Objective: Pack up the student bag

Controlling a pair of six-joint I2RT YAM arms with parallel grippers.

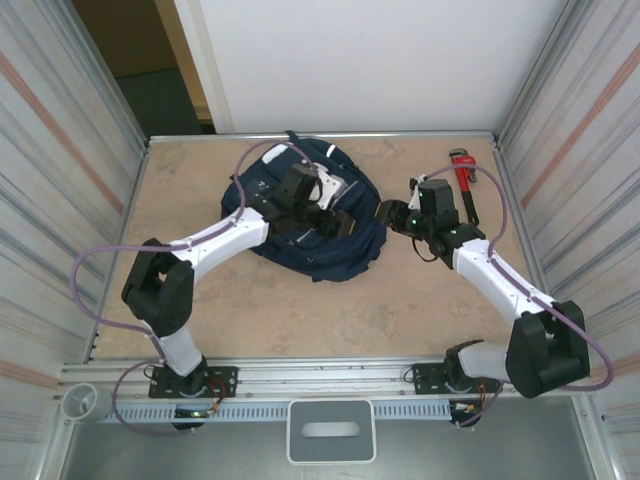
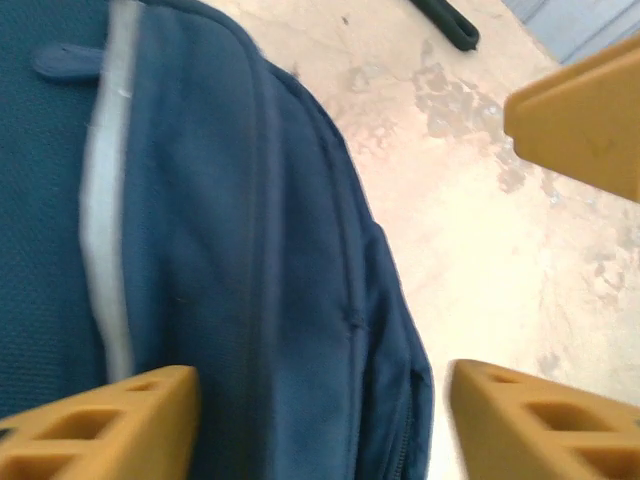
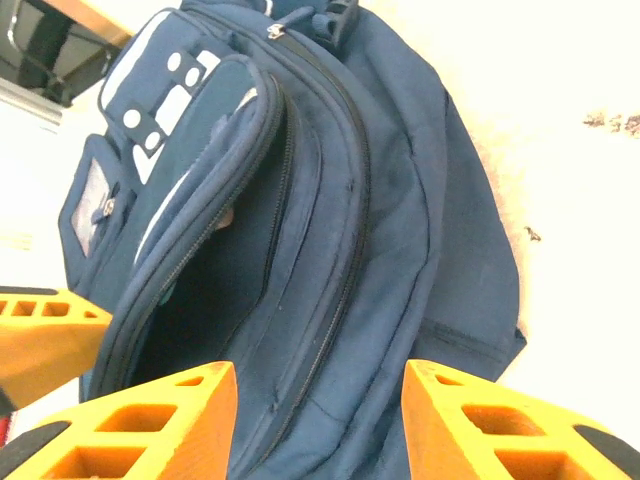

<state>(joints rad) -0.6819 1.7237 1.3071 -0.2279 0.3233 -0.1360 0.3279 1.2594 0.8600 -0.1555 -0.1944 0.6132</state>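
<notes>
Matt navy woven cloth covering the student bag [image 1: 345,255], tabletop [image 1: 300,310] looking smooth and mottled beige, wrench [image 1: 464,170] at one o'clock showing red-painted metal.

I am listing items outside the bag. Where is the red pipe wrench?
In the top view, the red pipe wrench lies on the table at far right, beyond the right gripper, apart from the student bag.

- The worktop [image 1: 300,320] is a beige, mottled, stone-look surface.
- The navy student bag [image 1: 350,255] lies flat on its far middle.
- A red pipe wrench [image 1: 463,170] lies near the far right corner, apart from the bag.
</notes>
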